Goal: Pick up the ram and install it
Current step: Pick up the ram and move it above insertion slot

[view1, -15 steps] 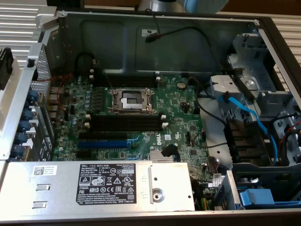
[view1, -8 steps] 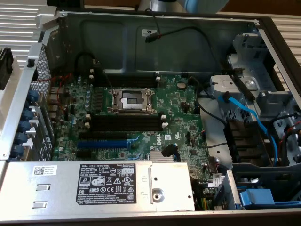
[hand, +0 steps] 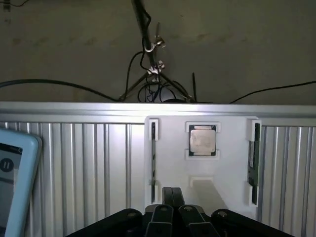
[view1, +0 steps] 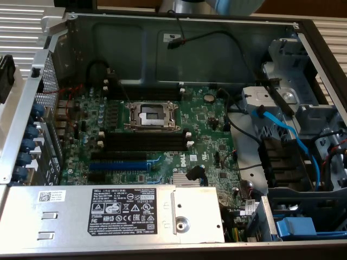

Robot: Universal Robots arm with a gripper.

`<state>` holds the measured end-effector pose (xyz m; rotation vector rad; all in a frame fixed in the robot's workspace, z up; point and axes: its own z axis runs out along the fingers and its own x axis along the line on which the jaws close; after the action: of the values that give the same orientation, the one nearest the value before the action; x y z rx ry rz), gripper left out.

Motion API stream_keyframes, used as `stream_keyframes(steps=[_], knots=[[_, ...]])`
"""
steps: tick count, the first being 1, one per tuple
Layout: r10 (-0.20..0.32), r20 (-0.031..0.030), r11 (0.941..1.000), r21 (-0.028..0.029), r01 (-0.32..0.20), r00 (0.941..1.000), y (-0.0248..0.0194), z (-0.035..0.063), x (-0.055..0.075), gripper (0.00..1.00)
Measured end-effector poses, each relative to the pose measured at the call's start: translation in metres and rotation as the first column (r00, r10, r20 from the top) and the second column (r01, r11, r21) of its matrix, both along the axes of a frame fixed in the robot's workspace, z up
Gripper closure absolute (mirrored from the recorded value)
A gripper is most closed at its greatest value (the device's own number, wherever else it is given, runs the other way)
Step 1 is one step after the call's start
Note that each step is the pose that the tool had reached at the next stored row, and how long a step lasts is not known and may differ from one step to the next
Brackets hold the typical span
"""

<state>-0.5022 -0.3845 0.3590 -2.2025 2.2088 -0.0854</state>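
In the wrist view the ram [hand: 254, 157], a thin dark-green stick, stands edge-on in the outer slot of a white holder [hand: 227, 168]. A second thin stick [hand: 153, 160] stands in the holder's opposite slot. My gripper [hand: 172, 197] hovers in front of the holder, closer to that second stick, with its dark fingers pressed together and nothing between them. In the exterior view the black memory slots [view1: 143, 142] with white end clips lie bare on the green motherboard [view1: 206, 135], below the CPU socket [view1: 152, 115]. My gripper does not show there.
A processor chip [hand: 202, 140] sits in the holder's middle pocket. A light-blue-framed screen [hand: 12, 173] stands on the ribbed metal top [hand: 89, 163]. Inside the case are a blue expansion slot [view1: 119, 164], a power supply [view1: 130, 214], blue cables [view1: 284, 132] and drive cages [view1: 303, 108].
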Motion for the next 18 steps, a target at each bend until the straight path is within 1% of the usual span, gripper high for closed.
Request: stream_keyframes(steps=[2, 5, 7, 8, 12, 18], knots=[[0.001, 0.0000, 1.0000, 0.0005, -0.001, 1.0000, -0.0006, -0.0030, 0.006, 0.90], [0.002, 0.0000, 1.0000, 0.0029, -0.002, 1.0000, -0.0016, -0.0075, 0.013, 0.90], [0.003, -0.0004, 1.0000, 0.0037, -0.003, 1.0000, -0.0017, -0.0110, 0.014, 0.90], [0.003, -0.0044, 1.0000, 0.0039, -0.003, 1.0000, -0.0016, -0.0120, 0.014, 0.90], [0.003, -0.0045, 1.0000, 0.0044, -0.003, 1.0000, -0.0017, -0.0121, 0.014, 0.90], [0.003, -0.0048, 0.9998, 0.0183, -0.003, 1.0000, -0.0016, -0.0205, 0.014, 0.90]])
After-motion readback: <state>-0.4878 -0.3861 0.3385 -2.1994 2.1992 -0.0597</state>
